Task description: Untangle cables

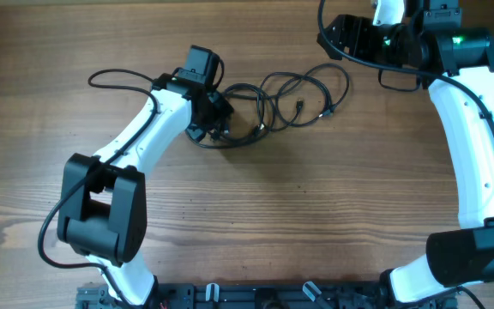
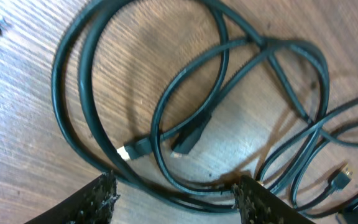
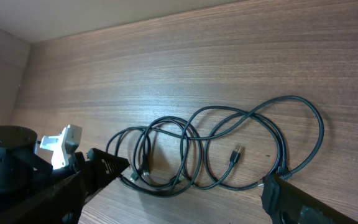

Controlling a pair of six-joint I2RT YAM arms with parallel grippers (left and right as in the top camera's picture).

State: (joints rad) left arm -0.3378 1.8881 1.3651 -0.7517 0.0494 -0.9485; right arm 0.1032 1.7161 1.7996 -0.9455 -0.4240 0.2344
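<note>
The cables [image 1: 290, 99] lie as thin black overlapping loops on the wooden table, a little behind centre. My left gripper [image 1: 215, 120] is down at the left end of the tangle. In the left wrist view that gripper [image 2: 176, 193] is open, and two cable [image 2: 185, 93] strands run across the gap between its fingertips [image 2: 101, 196]. A silver-tipped plug [image 2: 132, 150] and a second plug [image 2: 188, 140] lie just beyond. My right gripper [image 1: 328, 39] hovers open at the far right, above and apart from the cables [image 3: 216, 149]; nothing is between its fingers [image 3: 107, 165].
The left arm [image 1: 144, 137] slants from its base [image 1: 101, 206] across the table's left half. A thin arm wire [image 1: 114, 77] loops at the far left. The right arm [image 1: 478, 154] runs down the right edge. A black rail [image 1: 230, 296] lines the front edge.
</note>
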